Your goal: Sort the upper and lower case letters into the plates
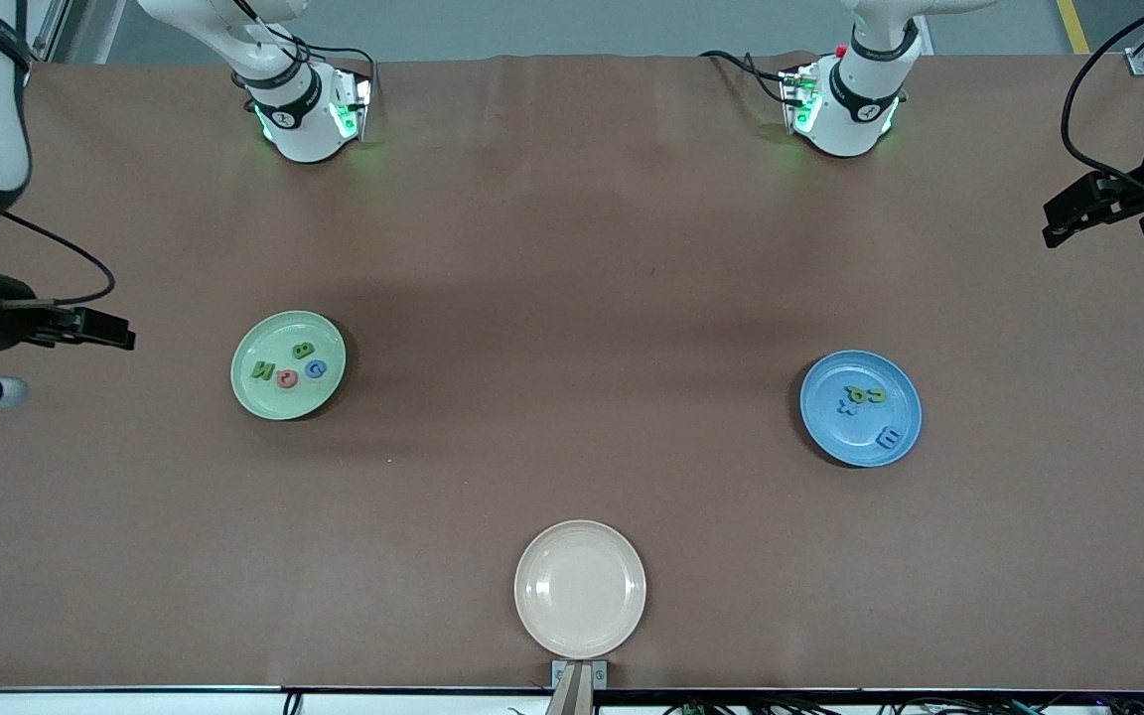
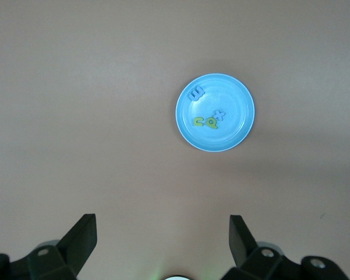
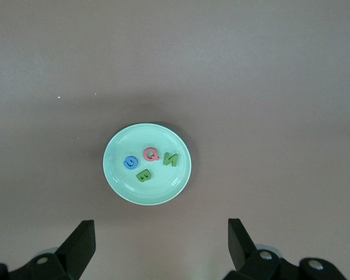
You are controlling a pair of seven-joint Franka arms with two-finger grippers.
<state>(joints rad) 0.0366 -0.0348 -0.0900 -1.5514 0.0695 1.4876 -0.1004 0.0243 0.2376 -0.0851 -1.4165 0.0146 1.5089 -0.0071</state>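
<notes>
The mint green plate (image 1: 264,338) lies toward the right arm's end and holds a green N (image 1: 262,370), a green B (image 1: 303,350), a red letter (image 1: 286,378) and a blue G (image 1: 316,368). The sky blue plate (image 1: 835,432) lies toward the left arm's end and holds two green letters (image 1: 867,394), a blue x (image 1: 845,404) and a blue E (image 1: 888,437). My right gripper (image 1: 127,336) is open and empty, high beside the mint plate (image 3: 122,178). My left gripper (image 1: 1049,223) is open and empty, high beside the blue plate (image 2: 236,102).
A cream-beige plate (image 1: 580,588) lies empty near the table's front edge, midway between the arms. A small bracket (image 1: 578,675) sits on that edge just below it. Both arm bases (image 1: 309,119) (image 1: 845,114) stand along the table edge farthest from the camera.
</notes>
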